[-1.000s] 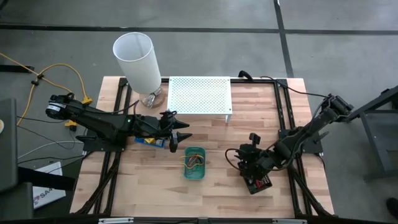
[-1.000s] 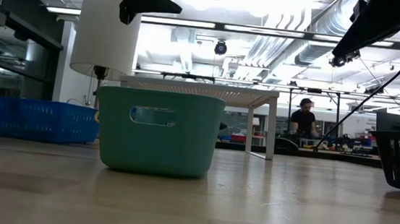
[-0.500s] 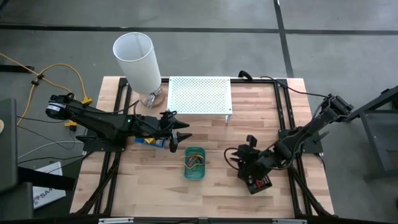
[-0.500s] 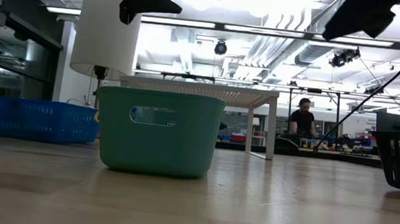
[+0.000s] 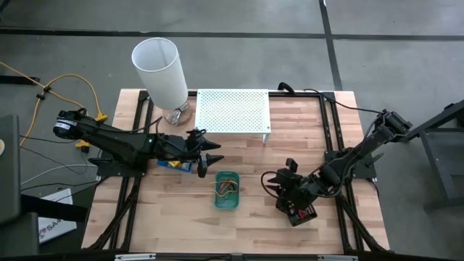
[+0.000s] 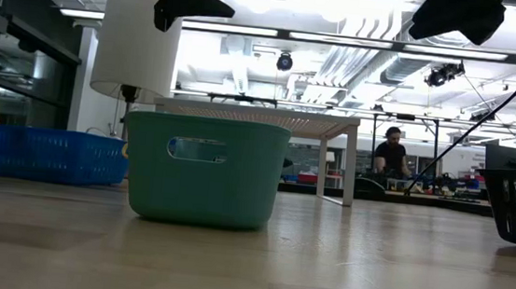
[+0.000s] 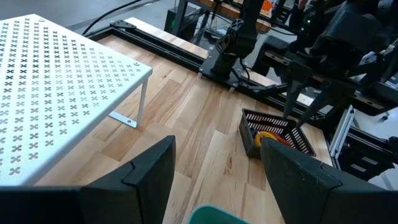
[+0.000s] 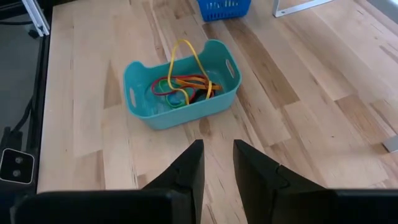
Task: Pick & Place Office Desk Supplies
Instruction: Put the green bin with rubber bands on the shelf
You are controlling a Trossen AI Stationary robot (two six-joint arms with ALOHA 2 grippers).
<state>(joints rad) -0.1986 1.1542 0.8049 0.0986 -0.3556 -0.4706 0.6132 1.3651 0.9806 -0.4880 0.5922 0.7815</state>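
Fingers of my right tool (image 8: 217,163) stand narrowly apart, seemingly empty; ahead, one green tray (image 8: 181,84), one blue tray (image 8: 224,9).

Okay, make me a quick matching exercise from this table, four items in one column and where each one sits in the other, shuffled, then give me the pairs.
Things:
1. green tray
2. black tray
3. blue tray
4. white lamp

Places:
A. far left corner of the table
B. under the right gripper
C. under the left arm, partly hidden
D. middle of the table, holding coloured rings

Pairs: 1-D, 2-B, 3-C, 4-A
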